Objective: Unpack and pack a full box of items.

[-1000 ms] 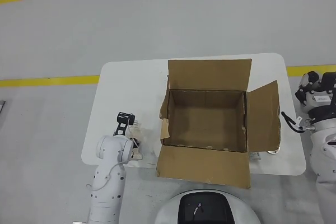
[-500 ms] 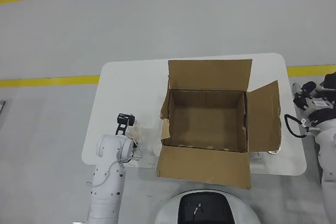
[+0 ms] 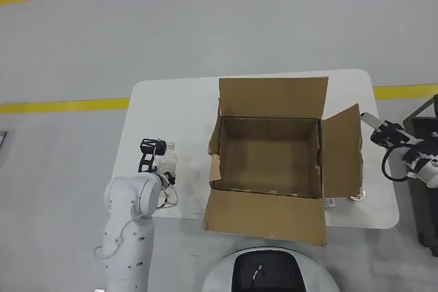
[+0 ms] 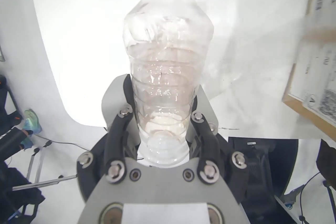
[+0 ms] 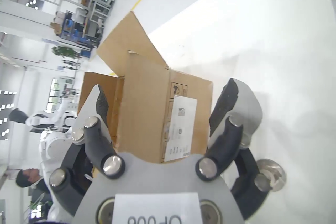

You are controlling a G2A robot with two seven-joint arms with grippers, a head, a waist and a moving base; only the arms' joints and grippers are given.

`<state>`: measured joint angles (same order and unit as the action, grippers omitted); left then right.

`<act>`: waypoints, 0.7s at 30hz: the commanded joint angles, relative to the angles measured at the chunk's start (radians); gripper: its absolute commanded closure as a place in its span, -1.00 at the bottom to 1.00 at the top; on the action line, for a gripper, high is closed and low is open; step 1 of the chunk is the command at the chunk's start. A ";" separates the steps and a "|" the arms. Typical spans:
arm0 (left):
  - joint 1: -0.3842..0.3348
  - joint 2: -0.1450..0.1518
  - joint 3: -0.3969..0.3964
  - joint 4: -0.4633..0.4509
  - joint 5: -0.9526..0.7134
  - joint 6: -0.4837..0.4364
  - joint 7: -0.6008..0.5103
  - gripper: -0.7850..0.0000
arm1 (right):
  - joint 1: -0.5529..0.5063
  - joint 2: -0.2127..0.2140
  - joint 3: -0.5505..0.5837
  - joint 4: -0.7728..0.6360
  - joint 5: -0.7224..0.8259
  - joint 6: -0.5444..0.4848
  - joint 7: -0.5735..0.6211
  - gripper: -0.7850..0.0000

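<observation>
- Left wrist view: left gripper (image 4: 162, 107) is clamped on the bottom of a clear bottle (image 4: 168, 46), near the table's (image 3: 168, 109) left edge.
- Box (image 3: 274, 95) sits mid-table with its flaps spread open.
- Right gripper (image 5: 165, 96) has its fingers wide apart, just off the right edge by the box's side flap.

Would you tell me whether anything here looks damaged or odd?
On the brown cardboard box, the left flap is torn and crumpled inward, with a pale ripped patch; the other flaps look intact. The clear plastic bottle in the left gripper looks dented around its shoulder.
</observation>
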<state>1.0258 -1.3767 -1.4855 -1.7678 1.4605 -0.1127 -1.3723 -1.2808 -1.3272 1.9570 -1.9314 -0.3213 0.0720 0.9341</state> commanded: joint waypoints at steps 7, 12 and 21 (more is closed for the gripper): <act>-0.002 0.004 -0.014 -0.149 -0.085 0.013 -0.043 1.00 | -0.007 0.020 -0.031 0.005 -0.014 -0.014 0.054 1.00; -0.014 0.007 0.003 -0.152 -0.079 0.018 -0.040 1.00 | -0.005 0.029 -0.065 0.054 0.008 -0.023 0.076 1.00; -0.013 0.009 0.013 -0.138 -0.078 0.030 -0.033 1.00 | -0.021 0.040 -0.094 0.092 0.002 -0.054 0.060 1.00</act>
<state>1.0127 -1.3673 -1.4725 -1.9056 1.3829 -0.0827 -1.4054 -1.3023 -1.2868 1.8628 -1.8389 -0.3202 0.0173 0.9936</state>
